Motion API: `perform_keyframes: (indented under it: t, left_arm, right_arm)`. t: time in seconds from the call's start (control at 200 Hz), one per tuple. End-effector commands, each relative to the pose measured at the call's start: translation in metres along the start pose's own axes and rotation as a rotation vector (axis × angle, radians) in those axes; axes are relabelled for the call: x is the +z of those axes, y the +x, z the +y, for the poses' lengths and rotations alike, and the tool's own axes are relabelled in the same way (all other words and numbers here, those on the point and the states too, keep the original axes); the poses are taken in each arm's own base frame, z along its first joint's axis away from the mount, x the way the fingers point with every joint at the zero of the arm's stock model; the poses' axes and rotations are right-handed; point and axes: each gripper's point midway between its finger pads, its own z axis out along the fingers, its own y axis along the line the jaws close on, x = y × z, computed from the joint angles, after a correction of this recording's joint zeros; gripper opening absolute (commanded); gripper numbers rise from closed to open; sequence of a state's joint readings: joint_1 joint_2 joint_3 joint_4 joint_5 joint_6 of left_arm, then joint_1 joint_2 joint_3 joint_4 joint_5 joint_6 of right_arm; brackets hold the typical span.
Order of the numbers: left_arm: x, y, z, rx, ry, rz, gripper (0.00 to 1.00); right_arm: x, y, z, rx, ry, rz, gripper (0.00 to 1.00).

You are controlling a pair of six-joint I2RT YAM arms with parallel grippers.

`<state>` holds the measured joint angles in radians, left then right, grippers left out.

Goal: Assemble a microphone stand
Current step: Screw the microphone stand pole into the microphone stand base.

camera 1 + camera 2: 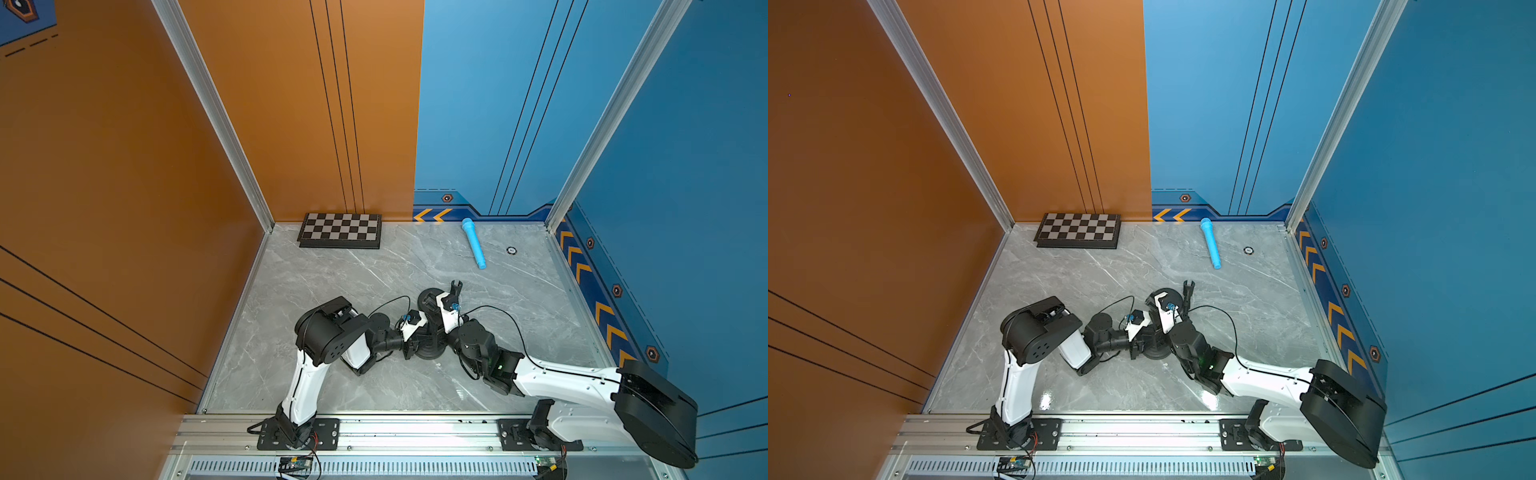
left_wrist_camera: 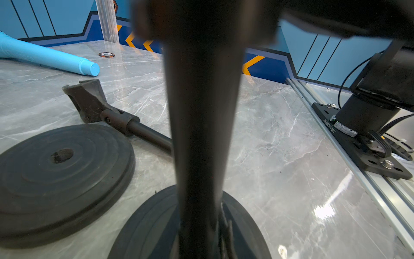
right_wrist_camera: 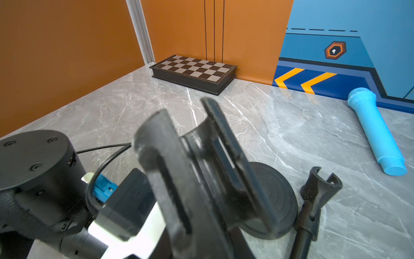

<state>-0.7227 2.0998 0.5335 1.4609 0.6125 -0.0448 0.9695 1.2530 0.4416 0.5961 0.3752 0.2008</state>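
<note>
Right gripper [image 3: 182, 112] flanks pole [image 3: 300, 240], clip [image 3: 318, 194] toward back wall [image 3: 246, 40].

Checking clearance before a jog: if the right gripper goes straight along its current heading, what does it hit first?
Probably bare tabletop, short of the chessboard it aims at. The right gripper seems to angle down past the round base; depth is unclear.

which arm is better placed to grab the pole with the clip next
Probably right. An upright clip pole is already between the right arm's jaws, while the left arm's jaws are down on the near disc.
</note>
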Motion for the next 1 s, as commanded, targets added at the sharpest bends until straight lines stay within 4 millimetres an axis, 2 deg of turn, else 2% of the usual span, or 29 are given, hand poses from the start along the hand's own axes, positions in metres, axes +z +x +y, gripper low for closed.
perform_keyframes:
  t: [0.0,0.04,0.1,0.18,0.21,0.255,0.37,0.42,0.435,0.485,0.631,0.671,0.721,0.791,0.811,0.866,0.996]
  left_arm:
    - [0.006,0.003,-0.006,-0.012,0.012,0.024,0.13]
    - [0.005,0.006,-0.007,-0.001,0.018,0.032,0.07]
    - [0.004,0.012,-0.01,0.023,0.031,0.045,0.0]
    - [0.002,0.019,-0.015,0.046,0.055,0.059,0.0]
    - [0.001,0.02,-0.017,0.053,0.063,0.062,0.0]
    - [0.001,0.022,-0.019,0.063,0.074,0.065,0.0]
    - [0.001,0.025,-0.023,0.081,0.097,0.068,0.0]
    - [0.001,0.025,-0.024,0.08,0.109,0.068,0.0]
    - [0.001,0.026,-0.025,0.081,0.114,0.069,0.0]
    - [0.001,0.026,-0.026,0.081,0.123,0.07,0.0]
    - [0.001,0.031,-0.026,0.085,0.124,0.08,0.01]
    - [0.001,0.032,-0.026,0.085,0.124,0.082,0.01]
    - [0.001,0.034,-0.027,0.08,0.124,0.085,0.02]
    - [0.002,0.032,-0.024,0.07,0.112,0.082,0.07]
    - [0.002,0.032,-0.023,0.061,0.104,0.082,0.1]
    - [0.004,0.027,-0.021,0.05,0.096,0.073,0.15]
    - [0.006,0.016,-0.015,0.02,0.045,0.053,0.23]
  right_arm:
    - [0.0,0.04,-0.011,-0.049,0.065,0.148,0.0]
    - [-0.001,0.038,-0.007,-0.074,0.039,0.16,0.0]
    - [-0.004,0.035,0.0,-0.114,-0.026,0.182,0.13]
    - [-0.011,0.031,0.011,-0.158,-0.153,0.204,0.31]
    - [-0.015,0.029,0.014,-0.166,-0.206,0.207,0.35]
    - [-0.02,0.025,0.014,-0.166,-0.274,0.207,0.4]
    - [-0.029,0.011,0.008,-0.152,-0.387,0.174,0.45]
    - [-0.032,0.008,0.01,-0.169,-0.424,0.172,0.43]
    - [-0.03,0.006,0.001,-0.172,-0.397,0.174,0.43]
    - [-0.026,0.004,-0.006,-0.193,-0.367,0.189,0.42]
    - [-0.016,-0.001,-0.001,-0.19,-0.391,0.185,0.39]
    - [-0.012,-0.002,0.001,-0.182,-0.395,0.18,0.34]
    - [-0.009,-0.002,0.002,-0.176,-0.392,0.18,0.21]
    - [-0.003,-0.003,-0.005,-0.168,-0.315,0.182,0.1]
    - [-0.003,0.0,0.002,-0.173,-0.31,0.185,0.07]
    - [-0.002,0.002,-0.002,-0.156,-0.226,0.175,0.0]
    - [-0.013,0.007,-0.019,-0.077,0.036,0.12,0.0]
